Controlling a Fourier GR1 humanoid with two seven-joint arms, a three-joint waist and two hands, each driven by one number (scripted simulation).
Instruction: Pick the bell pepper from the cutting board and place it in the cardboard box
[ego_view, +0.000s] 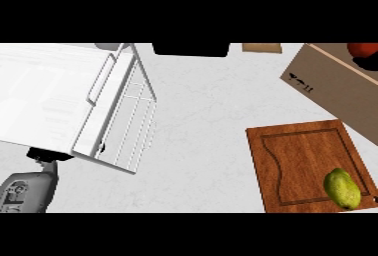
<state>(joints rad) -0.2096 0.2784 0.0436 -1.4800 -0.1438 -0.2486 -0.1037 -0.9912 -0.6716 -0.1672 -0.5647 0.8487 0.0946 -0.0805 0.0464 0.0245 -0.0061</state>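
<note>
Left hand (49, 156) barely peeks out under the white dish rack (111, 110), can't tell its fingers. Right hand isn't showing. Yellow-green bell pepper (342, 188) lies on the cutting board (295, 160)'s lower right corner. Something red (363, 49) sits in the cardboard box (328, 82).

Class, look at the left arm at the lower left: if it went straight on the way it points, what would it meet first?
Probably the white dish rack, which lies directly ahead of the left hand. The hand is mostly hidden beneath the rack's edge, so depth is unclear.

White counter (207, 125): cutting board (303, 155), cardboard box (332, 85), probably dish rack (111, 110).
</note>
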